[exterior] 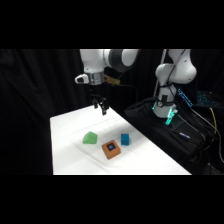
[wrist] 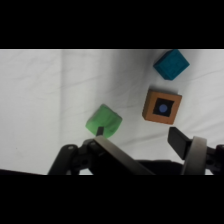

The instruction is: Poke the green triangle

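Hovering gripper above green block

Hanging over the white table [exterior: 70,150], the black two-finger gripper [exterior: 102,107] has its jaws spread. The small green triangle block [exterior: 90,138] sits below, beside an orange-brown square block [exterior: 111,149] and teal cube [exterior: 125,139].

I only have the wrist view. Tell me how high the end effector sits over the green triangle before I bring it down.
Observer: From the side view, the end effector hangs in the air well above the green triangle, with no contact.
Operator: Give me the offset too.
Observer: It is over the far part of the table, beyond the triangle and slightly toward the picture's right.
Operator: Report what lies off the table on the arm's side.
Observer: Dark gear with cables sits beside the table's right edge, around the arm's base.
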Robot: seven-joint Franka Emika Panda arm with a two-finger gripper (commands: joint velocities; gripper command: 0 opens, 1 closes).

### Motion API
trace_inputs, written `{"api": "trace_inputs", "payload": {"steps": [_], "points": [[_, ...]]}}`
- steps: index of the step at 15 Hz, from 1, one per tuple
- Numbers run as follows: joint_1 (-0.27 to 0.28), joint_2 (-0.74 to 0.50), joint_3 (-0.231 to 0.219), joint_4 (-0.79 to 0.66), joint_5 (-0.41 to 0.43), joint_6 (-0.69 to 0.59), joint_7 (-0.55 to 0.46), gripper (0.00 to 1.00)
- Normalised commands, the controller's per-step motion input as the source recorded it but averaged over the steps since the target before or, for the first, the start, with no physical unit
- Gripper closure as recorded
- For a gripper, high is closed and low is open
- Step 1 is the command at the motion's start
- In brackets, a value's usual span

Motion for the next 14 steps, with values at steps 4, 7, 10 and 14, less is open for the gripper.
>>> {"api": "trace_inputs", "payload": {"steps": [4,7,10,14], "points": [[-0.100,0.35,-0.020,0.61,0.198,-0.26,-0.12,0.00],[-0.114,0.35,-0.008,0.53,0.239,-0.19,-0.15,0.27],[-0.099,0.28,0.008,0.36,0.208,-0.01,-0.14,0.63],[-0.069,0.29,0.023,0.25,0.159,0.12,-0.09,1.00]]}}
